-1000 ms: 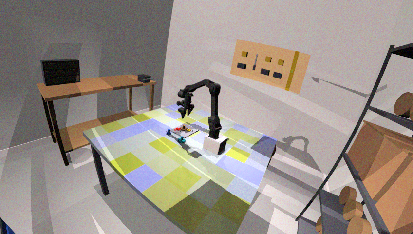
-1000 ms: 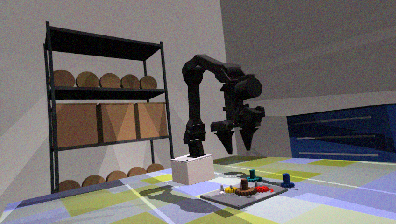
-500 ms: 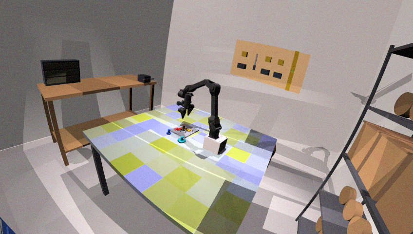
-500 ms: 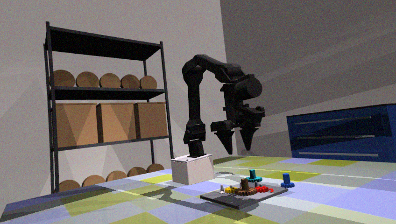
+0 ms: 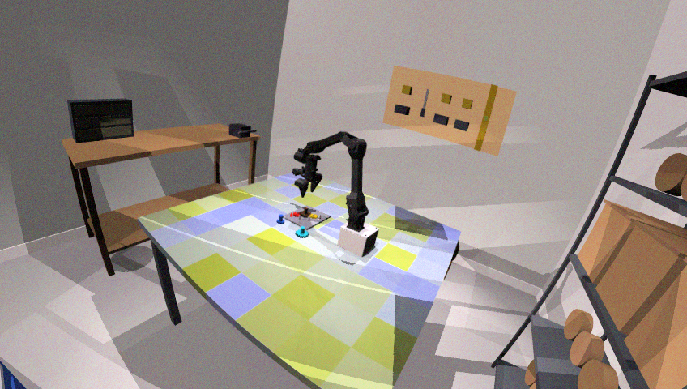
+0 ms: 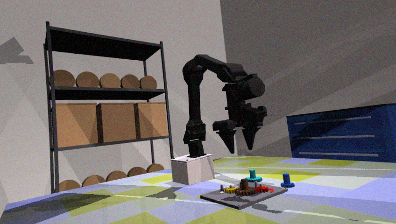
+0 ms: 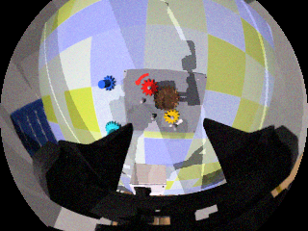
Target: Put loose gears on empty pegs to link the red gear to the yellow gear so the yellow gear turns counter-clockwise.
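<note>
Hanging above the grey board (image 5: 317, 223) (image 6: 240, 206) (image 7: 192, 120), gripper (image 5: 308, 190) (image 6: 241, 151) (image 7: 168, 123) has fingers wide apart; brown gear (image 5: 305, 211) (image 6: 245, 191) (image 7: 166, 98) sits btwn red gear (image 5: 295, 214) (image 6: 261, 189) (image 7: 149, 87) & yellow gear (image 5: 313, 216) (image 6: 230, 190) (image 7: 168, 117) (cyan gear (image 5: 302, 232) (image 6: 253, 179) (image 7: 113, 127) off board).

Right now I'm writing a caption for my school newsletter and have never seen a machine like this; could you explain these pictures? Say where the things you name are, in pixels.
This is a black robot arm (image 5: 356, 178) (image 6: 194, 94) bolted to a pale block. One picture looks down across the room, one looks from beside the table, and one looks down past the hand's own fingers. On the table lies a grey board (image 5: 320, 220) (image 6: 236, 204) (image 7: 137, 122) carrying red, brown and yellow gears. A cyan gear (image 5: 302, 232) (image 6: 253, 179) (image 7: 113, 127) and a blue gear (image 5: 280, 220) (image 6: 287, 184) (image 7: 110, 83) stand beside it. The hand (image 5: 309, 191) (image 6: 241, 151) (image 7: 168, 123) is open, holding nothing.
</note>
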### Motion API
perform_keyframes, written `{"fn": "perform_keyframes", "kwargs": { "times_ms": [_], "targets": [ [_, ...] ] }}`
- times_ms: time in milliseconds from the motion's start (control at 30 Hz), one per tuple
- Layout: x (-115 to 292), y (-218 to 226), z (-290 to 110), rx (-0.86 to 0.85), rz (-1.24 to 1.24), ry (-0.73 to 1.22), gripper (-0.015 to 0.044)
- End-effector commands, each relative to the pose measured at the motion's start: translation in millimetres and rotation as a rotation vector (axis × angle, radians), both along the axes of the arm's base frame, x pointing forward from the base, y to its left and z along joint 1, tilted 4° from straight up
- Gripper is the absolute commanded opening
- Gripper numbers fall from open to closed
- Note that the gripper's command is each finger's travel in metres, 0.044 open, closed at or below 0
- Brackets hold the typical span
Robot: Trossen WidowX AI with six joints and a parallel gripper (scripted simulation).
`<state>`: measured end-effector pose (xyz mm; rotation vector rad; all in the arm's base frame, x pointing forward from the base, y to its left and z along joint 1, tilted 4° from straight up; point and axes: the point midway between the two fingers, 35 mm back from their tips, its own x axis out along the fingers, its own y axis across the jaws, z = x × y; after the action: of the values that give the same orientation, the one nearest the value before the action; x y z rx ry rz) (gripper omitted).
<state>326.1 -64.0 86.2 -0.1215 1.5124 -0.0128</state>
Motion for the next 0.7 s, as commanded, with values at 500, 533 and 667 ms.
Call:
{"fn": "perform_keyframes", "kwargs": {
  "times_ms": [500, 533, 667],
  "targets": [
    [-66.9, 253.5, 11.5, 0.037, 0.036, 0.010, 0.0440],
    [-76.5, 265.4, 12.2, 0.037, 0.031, 0.012, 0.0440],
    [-111.4, 300.4, 14.3, 0.037, 0.015, 0.015, 0.0440]
  ]
}}
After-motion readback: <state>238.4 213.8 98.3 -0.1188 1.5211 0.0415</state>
